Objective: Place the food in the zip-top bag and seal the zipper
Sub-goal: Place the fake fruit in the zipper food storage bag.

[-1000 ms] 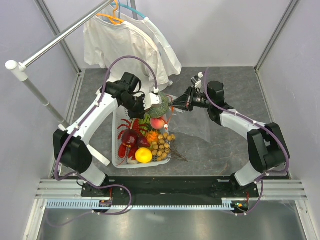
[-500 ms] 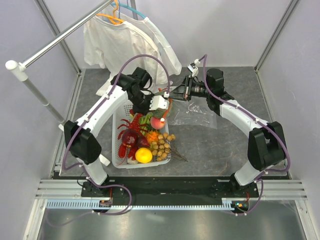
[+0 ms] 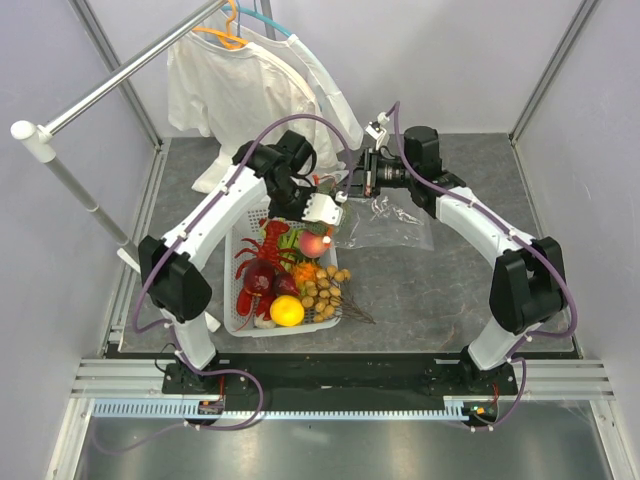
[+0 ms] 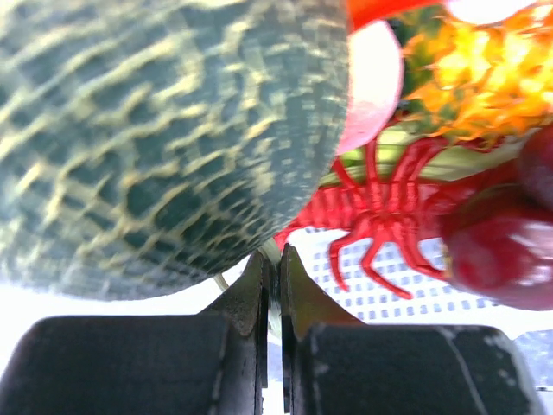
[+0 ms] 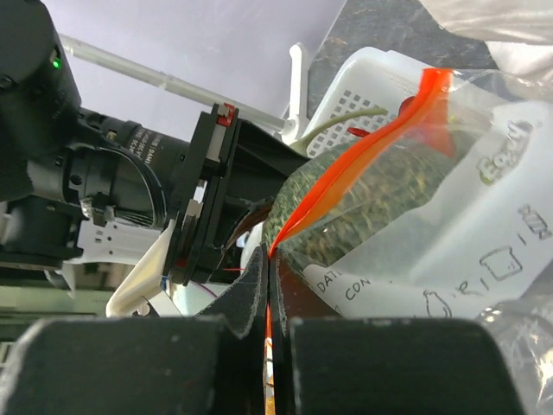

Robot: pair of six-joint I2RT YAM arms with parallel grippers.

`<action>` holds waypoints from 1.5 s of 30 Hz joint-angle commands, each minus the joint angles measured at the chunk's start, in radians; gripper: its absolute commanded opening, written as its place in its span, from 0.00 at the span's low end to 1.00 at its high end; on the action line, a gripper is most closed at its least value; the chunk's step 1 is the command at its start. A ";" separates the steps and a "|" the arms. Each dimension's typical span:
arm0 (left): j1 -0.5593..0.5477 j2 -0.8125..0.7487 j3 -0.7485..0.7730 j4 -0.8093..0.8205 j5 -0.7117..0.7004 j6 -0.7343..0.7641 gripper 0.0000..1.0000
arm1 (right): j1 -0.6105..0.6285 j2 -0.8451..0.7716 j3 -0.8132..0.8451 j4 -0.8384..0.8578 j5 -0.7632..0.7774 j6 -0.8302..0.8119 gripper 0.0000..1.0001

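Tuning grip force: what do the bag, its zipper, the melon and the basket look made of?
The zip-top bag looks like thin clear plastic film: glossy, creased, printed. The zipper seems to be a stiffer red-orange plastic strip. The melon is likely moulded plastic or foam, matt, with raised pale netting over green; which one is unclear. The basket looks like rigid white plastic with moulded slats.

1. Your left tool (image 3: 326, 207) still hangs over the fruit in the basket, and the melon (image 4: 164, 130) travels with it.
2. Your right tool (image 3: 350, 190) sits farther back, drawing the zipper (image 5: 363, 160) along.
3. The zip-top bag (image 3: 400, 228) now hangs from your right tool above the counter (image 3: 450, 290).
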 commanded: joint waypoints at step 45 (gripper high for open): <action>0.216 -0.236 -0.352 0.642 0.482 -1.274 0.70 | -0.086 -0.140 -0.018 0.008 -0.065 0.028 0.00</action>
